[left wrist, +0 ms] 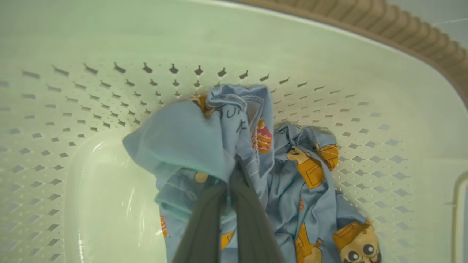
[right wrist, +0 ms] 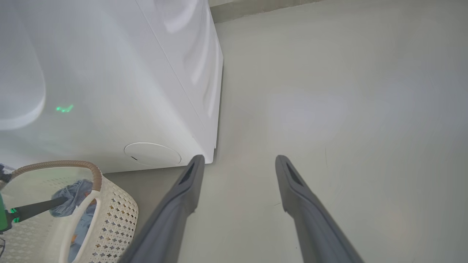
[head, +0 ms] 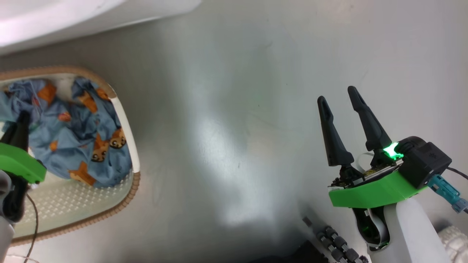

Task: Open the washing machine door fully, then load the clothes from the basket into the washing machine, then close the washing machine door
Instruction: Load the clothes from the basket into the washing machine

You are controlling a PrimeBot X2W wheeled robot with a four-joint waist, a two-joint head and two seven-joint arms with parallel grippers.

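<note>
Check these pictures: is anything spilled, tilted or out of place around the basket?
Nothing stands out. The basket stands upright beside the washing machine, no clothes hang over its visible rim, the left gripper pinches the fabric inside it, and the right gripper is open above the floor.

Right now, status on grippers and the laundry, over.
Left gripper shut on the clothes, down in the basket. Right gripper open, empty, over floor. Washing machine close beside the basket.

The right tool (head: 336, 94) is formed of two tapered dark fingers (head: 331, 135), mounted on a bright green bracket (head: 376, 191); a white forearm (head: 409, 226), black housing (head: 426, 162) and teal connector (head: 448, 191) are attached.
</note>
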